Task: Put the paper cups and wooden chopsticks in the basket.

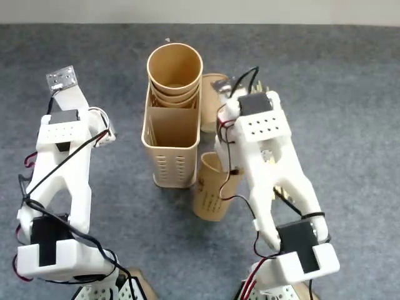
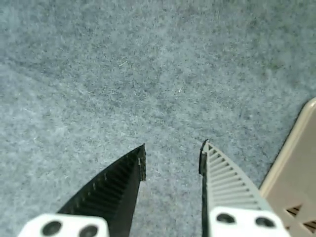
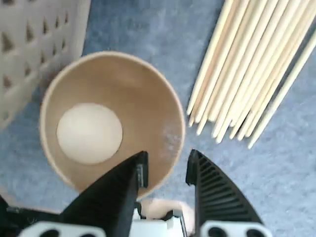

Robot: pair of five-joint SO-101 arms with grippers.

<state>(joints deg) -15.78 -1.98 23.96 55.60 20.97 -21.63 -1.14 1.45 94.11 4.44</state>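
The beige slotted basket (image 1: 167, 153) stands mid-table with several stacked paper cups (image 1: 175, 69) in its far compartment. A loose paper cup (image 3: 111, 118) sits beside the basket's right side (image 1: 211, 94). My right gripper (image 3: 168, 160) is open and straddles another cup's rim, one finger inside and one outside. That cup (image 1: 211, 190) sits by the basket's near right corner, partly under the right arm. Wooden chopsticks (image 3: 247, 64) lie bundled on the carpet beyond the cup. My left gripper (image 2: 173, 153) is open over bare carpet, left of the basket (image 2: 296, 173).
Grey carpet (image 1: 337, 94) covers the table. The right arm (image 1: 269, 156) hides most of the chopsticks in the high view. The left arm (image 1: 62, 156) stretches along the basket's left side. The basket's near compartment (image 1: 170, 125) holds nothing.
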